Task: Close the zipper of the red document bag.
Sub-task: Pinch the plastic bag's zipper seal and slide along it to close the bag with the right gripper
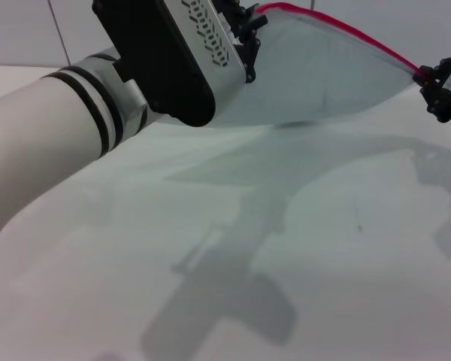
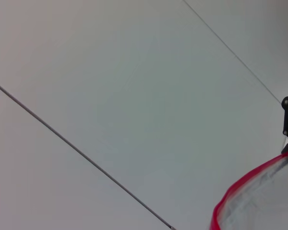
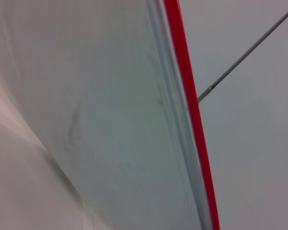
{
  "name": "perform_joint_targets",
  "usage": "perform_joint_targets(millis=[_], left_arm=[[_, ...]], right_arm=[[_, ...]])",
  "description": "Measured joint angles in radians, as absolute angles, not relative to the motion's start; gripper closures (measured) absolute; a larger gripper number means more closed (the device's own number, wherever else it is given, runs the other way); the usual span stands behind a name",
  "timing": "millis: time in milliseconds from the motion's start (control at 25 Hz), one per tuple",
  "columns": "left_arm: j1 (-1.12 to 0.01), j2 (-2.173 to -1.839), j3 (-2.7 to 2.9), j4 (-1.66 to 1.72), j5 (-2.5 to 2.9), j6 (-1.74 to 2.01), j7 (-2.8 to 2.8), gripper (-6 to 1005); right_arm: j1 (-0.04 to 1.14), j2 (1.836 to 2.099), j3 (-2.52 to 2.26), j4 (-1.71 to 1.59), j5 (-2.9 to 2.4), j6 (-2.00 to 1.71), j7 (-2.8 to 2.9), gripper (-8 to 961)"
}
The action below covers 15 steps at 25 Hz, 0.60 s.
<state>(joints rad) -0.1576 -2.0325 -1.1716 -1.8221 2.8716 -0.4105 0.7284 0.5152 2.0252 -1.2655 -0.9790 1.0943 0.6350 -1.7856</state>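
The left gripper [image 1: 249, 34] sits high at the near end of the zipper [image 1: 338, 28], its dark fingers pinched onto that end of the red strip, though whether they grip the slider itself or just the bag's corner cannot be told. The right gripper [image 1: 436, 84] holds the far end, its black fingers closed on the corner where the red edge runs out. Between them the red document bag [image 1: 323, 75] hangs lifted off the white table [image 1: 323, 248], zipper edge uppermost and stretched in a shallow curve, its translucent body bellying down until the lower edge just meets the tabletop. In the right wrist view the red strip [image 3: 192, 120] runs straight and unbroken along the bag's pale wall [image 3: 101, 110], with no gap visible in that stretch. No slider can be picked out anywhere along the edge, so how much is zipped is unclear; by my judgement the bag is held taut for the pull, or the pull is nearly finished.
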Motion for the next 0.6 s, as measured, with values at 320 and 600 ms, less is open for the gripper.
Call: perform_joint_targets(millis=[320,600], left_arm=[[-0.140,-2.032,-1.174,-1.815,2.871,-0.357,0.741,898],[-0.133,-2.034,-1.172,-1.800,2.872,-0.328,0.755,897]], right_arm=[[0.516,2.025,-1.276,-0.978,1.093,0.604,-1.786,772],[0.513,2.027,-1.279,-0.977,1.093,0.585,-1.786,758]])
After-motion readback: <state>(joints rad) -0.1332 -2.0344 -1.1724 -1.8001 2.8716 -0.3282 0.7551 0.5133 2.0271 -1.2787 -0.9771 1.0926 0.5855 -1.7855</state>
